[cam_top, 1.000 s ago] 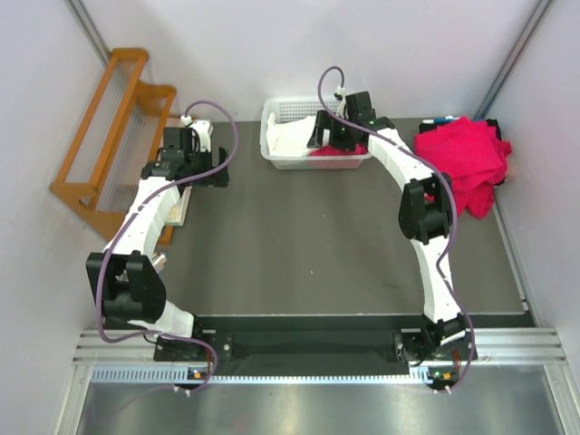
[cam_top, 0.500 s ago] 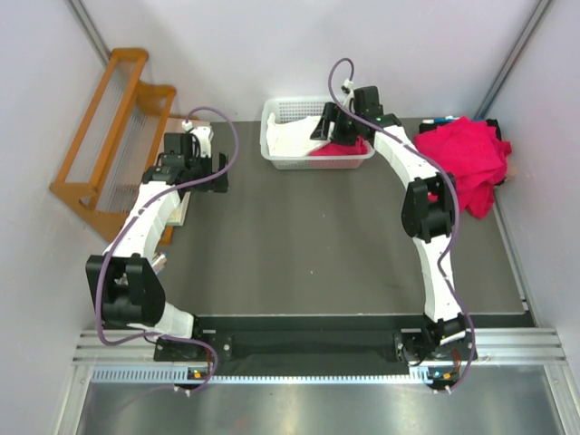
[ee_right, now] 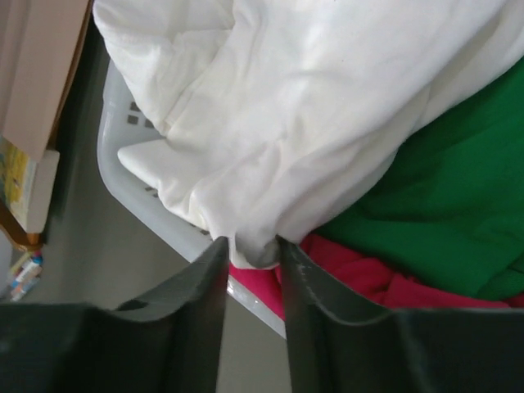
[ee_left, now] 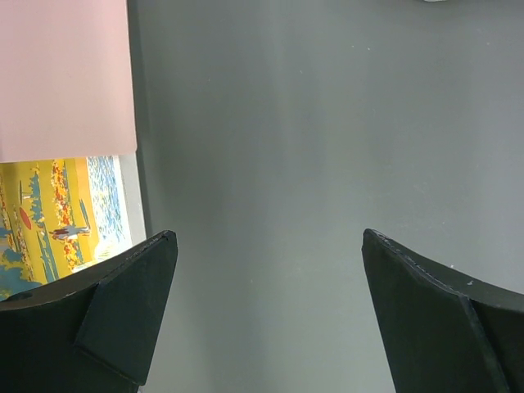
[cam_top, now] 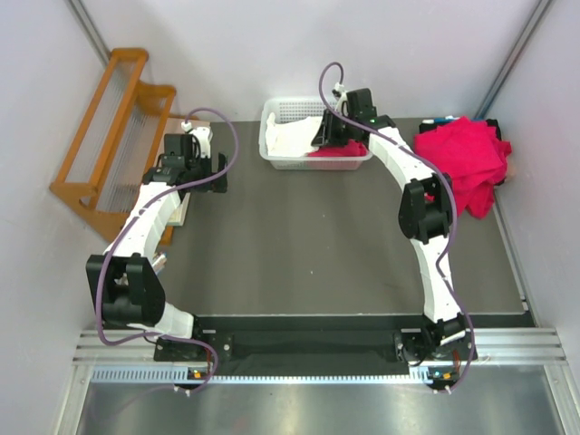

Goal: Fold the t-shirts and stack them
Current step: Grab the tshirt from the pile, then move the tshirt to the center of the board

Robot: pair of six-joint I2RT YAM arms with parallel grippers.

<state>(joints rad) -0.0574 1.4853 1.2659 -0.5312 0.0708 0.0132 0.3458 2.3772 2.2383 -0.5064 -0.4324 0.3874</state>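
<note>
Dark grey table [cam_top: 299,236] between pale walls [cam_top: 272,45]. At its far edge a white lattice basket [cam_top: 299,164] holds a crumpled white t-shirt [ee_right: 311,98] on top, with a green t-shirt [ee_right: 442,188] beside it and a crimson t-shirt [ee_right: 360,278] beneath. A crimson pile [cam_top: 458,159] lies at the far right corner. With its 2 fingers drawn narrow, the right gripper [ee_right: 252,246] pinches a fold of the white t-shirt. Spread wide, the left gripper [ee_left: 268,237] hangs over bare table beside a yellow-and-blue printed sheet [ee_left: 57,209]; no wording is legible.
</note>
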